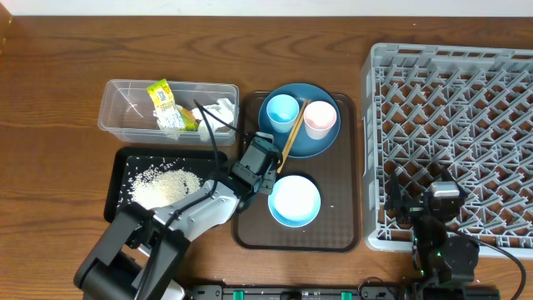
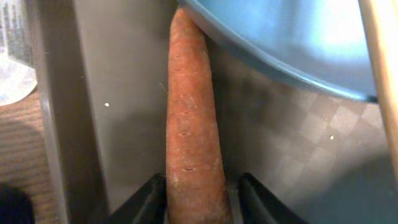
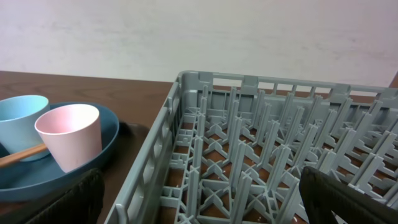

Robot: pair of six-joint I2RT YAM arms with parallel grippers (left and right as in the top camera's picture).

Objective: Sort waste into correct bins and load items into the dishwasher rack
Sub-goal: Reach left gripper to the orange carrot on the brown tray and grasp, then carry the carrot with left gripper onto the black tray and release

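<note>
Left jaws (image 2: 203,194) sit either side of the thick end of the carrot (image 2: 189,112). The finger at lower left of the wrist frame touches it and there is a thin gap on the other side, so cannot tell if it's a real pinch. The carrot lies on the brown tray (image 1: 333,225) along its left wall, tip tucked under the rim of the dark blue plate (image 1: 312,147).

On the plate: light blue cup (image 1: 281,110), pink cup (image 1: 320,118), and chopsticks (image 1: 293,133) slanting between them. The white-and-blue bowl (image 1: 294,201) is on the same tray, lower centre of the overhead frame.

Upper left, the clear tub (image 1: 112,125) holds the yellow-green wrapper (image 1: 162,96) and white tissue (image 1: 221,110). Just below it, the black tray (image 1: 121,162) has rice (image 1: 162,185) in it.

Right jaws (image 3: 202,183) are spread wide with nothing between them, at the lower edge of the grey rack (image 1: 450,100) on the right side of the counter (image 1: 50,83).
</note>
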